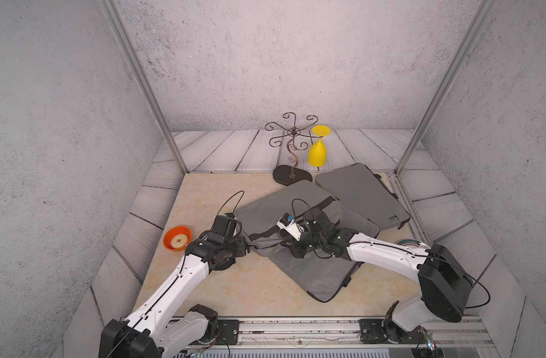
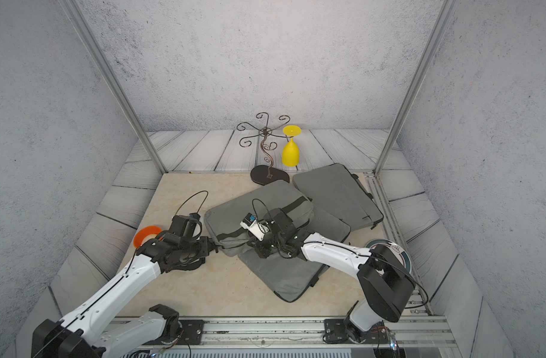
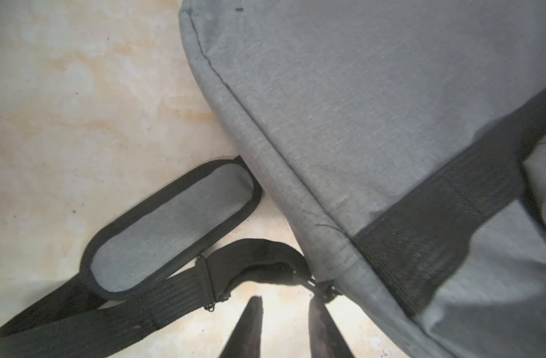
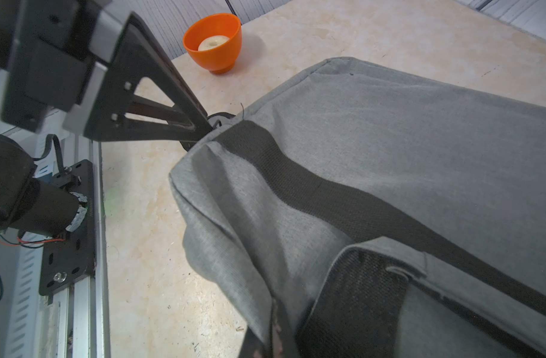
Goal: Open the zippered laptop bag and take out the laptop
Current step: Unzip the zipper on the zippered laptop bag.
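Note:
A grey zippered laptop bag (image 1: 284, 204) (image 2: 250, 207) with black webbing straps lies mid-table, zipped, its near edge lifted. My right gripper (image 1: 285, 244) (image 4: 271, 338) is shut on a fold of the grey fabric at that edge. In the left wrist view my left gripper (image 3: 285, 305) stands open over bare tabletop at the bag's near-left corner (image 3: 358, 108). One fingertip (image 3: 316, 307) touches the small black metal piece (image 3: 326, 289) there. The padded shoulder strap (image 3: 172, 226) trails off beside it. The laptop is hidden.
A second grey bag (image 1: 312, 272) lies under the first, toward the front, and a third (image 1: 361, 195) sits at the back right. An orange bowl (image 1: 177, 237) holding a white ring is on the left. A curly metal stand (image 1: 292, 148) carries a yellow goblet (image 1: 318, 152). A round disc (image 2: 402, 251) lies right.

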